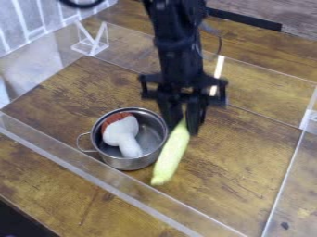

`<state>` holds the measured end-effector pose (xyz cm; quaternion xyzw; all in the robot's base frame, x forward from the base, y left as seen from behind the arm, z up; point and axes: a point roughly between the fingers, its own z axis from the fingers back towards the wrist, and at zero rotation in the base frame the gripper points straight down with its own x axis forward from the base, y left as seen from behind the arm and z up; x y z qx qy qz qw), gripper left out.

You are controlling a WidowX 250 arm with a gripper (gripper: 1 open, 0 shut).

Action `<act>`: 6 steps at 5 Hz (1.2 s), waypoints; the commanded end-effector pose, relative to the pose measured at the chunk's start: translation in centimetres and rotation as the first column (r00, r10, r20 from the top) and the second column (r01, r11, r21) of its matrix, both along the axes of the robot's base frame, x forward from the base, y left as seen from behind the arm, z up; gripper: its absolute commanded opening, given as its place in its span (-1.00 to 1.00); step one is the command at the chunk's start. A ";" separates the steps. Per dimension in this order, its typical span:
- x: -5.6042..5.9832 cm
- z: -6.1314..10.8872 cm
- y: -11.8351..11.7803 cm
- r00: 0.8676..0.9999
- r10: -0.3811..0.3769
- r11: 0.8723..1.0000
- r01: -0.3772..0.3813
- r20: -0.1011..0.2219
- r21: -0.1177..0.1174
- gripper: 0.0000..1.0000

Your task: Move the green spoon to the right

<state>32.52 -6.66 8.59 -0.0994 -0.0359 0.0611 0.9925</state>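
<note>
Green spoon [172,155] is what I'm watching, but going big to small: one wooden table [235,176] with clear rails, one black arm, one steel pot [125,140] with a white-and-red item [121,135] inside. My gripper [187,123] is clamped on the spoon's upper end, so it hangs tilted, lower end just off the pot's front right edge above the wood. No labels or writing I can read anywhere.
</note>
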 end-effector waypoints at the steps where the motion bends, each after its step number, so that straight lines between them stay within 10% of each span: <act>1: -0.4 0.5 -1.6 0.993 -0.044 0.999 0.045 0.114 -0.007 -1.00; 3: -1.3 -4.3 -2.5 0.991 -0.078 0.997 0.080 0.104 -0.007 -1.00; 5: -1.3 -5.1 -4.1 0.966 -0.243 0.970 0.244 0.087 -0.003 -1.00; 6: -2.5 -5.9 -4.2 0.977 -0.204 0.979 0.205 0.068 -0.008 -1.00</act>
